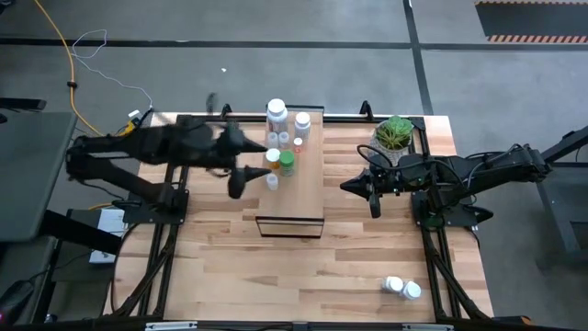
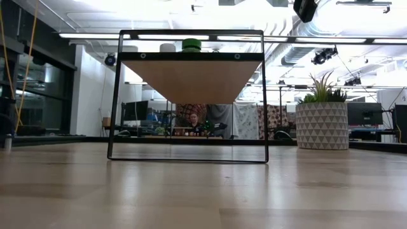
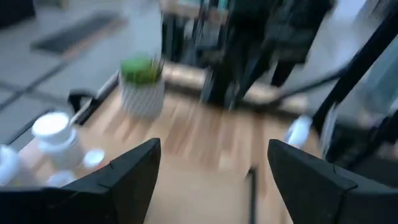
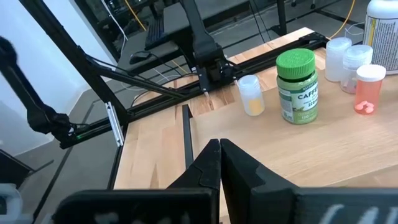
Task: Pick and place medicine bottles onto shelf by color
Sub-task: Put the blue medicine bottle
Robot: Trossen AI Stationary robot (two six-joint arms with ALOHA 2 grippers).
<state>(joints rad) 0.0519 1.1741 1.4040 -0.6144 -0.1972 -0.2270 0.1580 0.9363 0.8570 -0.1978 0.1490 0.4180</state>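
beside shelf point(image 1: 303, 184): left fingers point(image 3: 134, 171) apart, empty.

high: looked straight down on the whole table point(image 1: 230, 267) | low: sat at tabletop level, faced the shelf point(image 2: 191, 76) end-on, room beyond | left wrist: looked across the table toward the potted plant point(image 3: 142, 87) | right wrist: looked close over the shelf top | shelf shared by high, low, right wrist
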